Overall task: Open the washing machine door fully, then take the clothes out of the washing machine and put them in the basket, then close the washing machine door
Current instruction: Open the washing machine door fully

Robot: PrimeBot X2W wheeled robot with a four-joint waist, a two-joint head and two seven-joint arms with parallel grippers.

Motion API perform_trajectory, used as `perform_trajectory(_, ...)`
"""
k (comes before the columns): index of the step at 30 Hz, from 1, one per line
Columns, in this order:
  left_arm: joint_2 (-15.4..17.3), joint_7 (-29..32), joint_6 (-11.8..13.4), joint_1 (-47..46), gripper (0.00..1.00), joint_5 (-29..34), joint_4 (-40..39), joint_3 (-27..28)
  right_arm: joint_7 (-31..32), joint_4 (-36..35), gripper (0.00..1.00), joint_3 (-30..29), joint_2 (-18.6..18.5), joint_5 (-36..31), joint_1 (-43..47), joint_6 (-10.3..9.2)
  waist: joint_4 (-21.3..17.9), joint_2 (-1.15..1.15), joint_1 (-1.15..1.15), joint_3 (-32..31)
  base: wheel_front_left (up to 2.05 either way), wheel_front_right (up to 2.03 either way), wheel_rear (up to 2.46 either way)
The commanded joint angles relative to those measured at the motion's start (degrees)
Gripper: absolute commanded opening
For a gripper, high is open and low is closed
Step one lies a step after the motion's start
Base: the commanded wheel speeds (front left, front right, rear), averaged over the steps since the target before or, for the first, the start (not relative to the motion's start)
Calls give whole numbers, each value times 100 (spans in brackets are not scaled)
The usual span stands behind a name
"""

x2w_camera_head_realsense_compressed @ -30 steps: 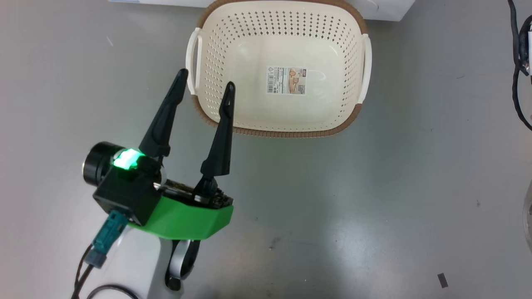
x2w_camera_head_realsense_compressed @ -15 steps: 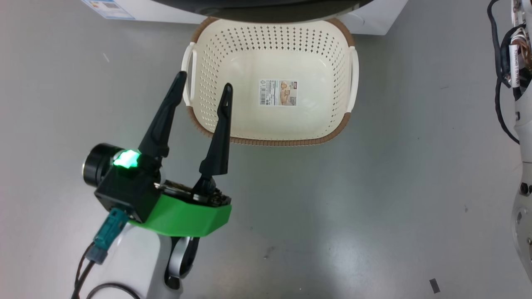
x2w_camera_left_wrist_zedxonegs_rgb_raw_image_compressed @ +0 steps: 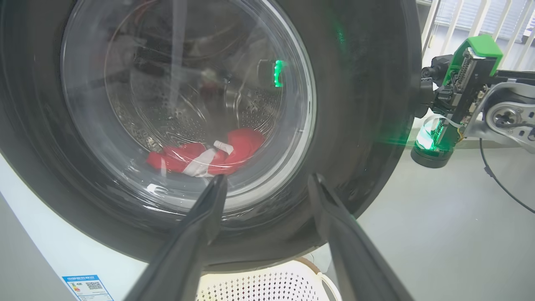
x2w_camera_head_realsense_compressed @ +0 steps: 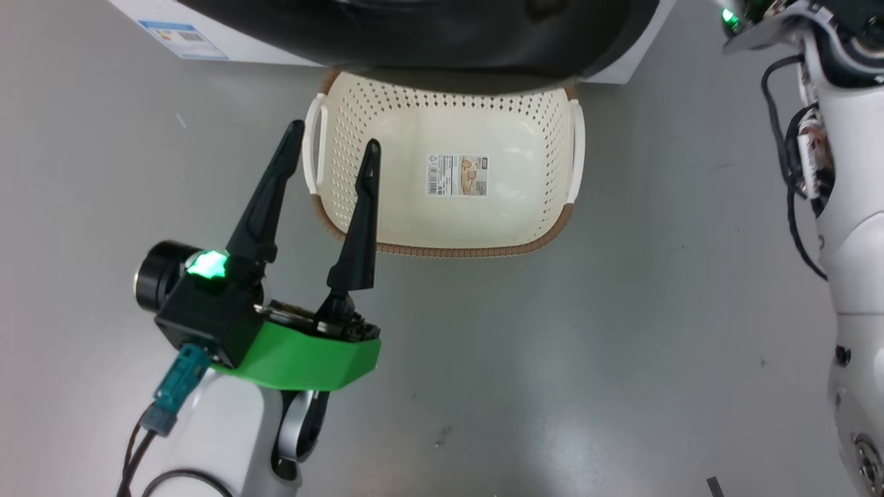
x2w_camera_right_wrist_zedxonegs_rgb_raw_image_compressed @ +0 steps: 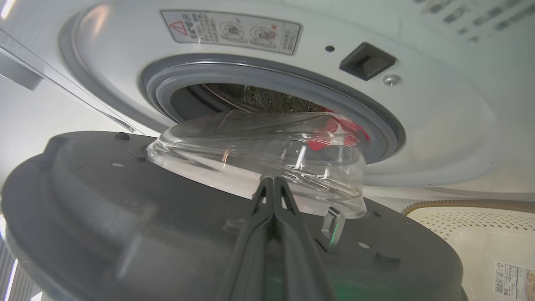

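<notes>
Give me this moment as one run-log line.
door: partly open | clothes: in drum | basket: empty, below door | left gripper: open, facing door | right gripper: shut, at door's inner side

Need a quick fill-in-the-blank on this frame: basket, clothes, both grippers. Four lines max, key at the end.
1. The basket holds nothing but a barcode ___.
2. The clothes lie inside the drum, coloured ___ with white stripes.
3. The left gripper is ___ (open/shut).
4. The right gripper, by the washing machine door, is ___ (open/shut).
Missing words: sticker; red; open; shut.
</notes>
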Motion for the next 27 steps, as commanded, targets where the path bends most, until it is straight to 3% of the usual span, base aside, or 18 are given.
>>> perform_trajectory(1, 103, -27, 32, 115, 100, -52, -109, 161, 65, -239, 0, 129, 227, -8, 184, 44, -5, 0, 0, -100, 0, 0, 0)
perform_trajectory(27, 110, -27, 112, 250, 100, -116, 45, 251, 32, -450, 0, 285, 268, 171, 887, 44, -83, 0, 0, -515, 0, 0, 0)
